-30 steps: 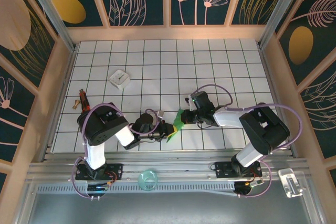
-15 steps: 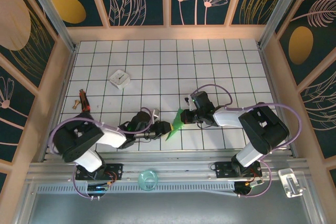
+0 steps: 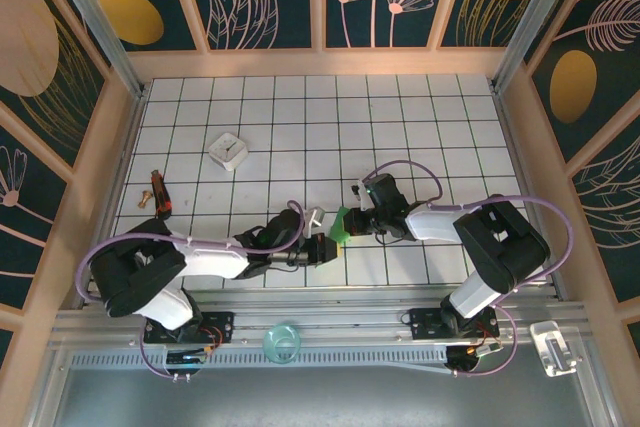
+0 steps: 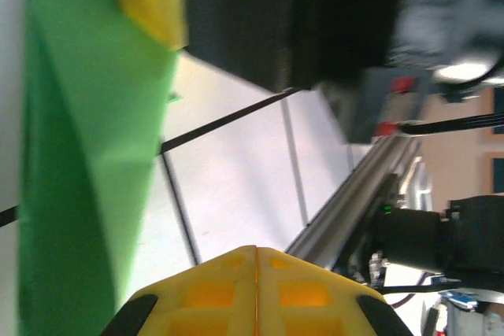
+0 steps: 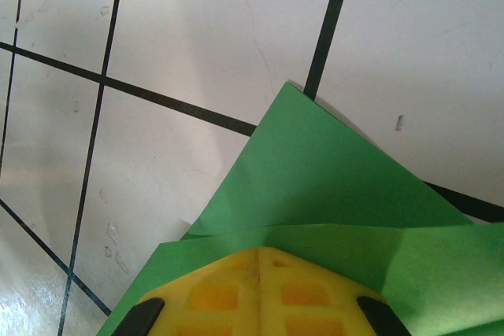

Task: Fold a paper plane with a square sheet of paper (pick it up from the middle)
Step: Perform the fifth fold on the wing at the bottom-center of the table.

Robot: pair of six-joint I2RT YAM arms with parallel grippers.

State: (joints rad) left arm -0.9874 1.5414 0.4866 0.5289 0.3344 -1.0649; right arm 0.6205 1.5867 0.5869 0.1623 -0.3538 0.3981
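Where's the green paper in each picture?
Top external: green paper, just below the middle.
Left wrist: green paper down the left side.
Right wrist: green paper across the bottom and right.
Shared landmark: the white table with black grid lines, beside the paper in every view.

White box (image 3: 228, 150) well beyond left hand (image 3: 330, 245)

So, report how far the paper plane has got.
Done: the green paper shows overlapping folded layers, but no narrow pointed dart yet. In hand: the right gripper is shut on it; the left gripper, shut, sits beside it. Left: likely the remaining folds and the lengthwise centre crease.
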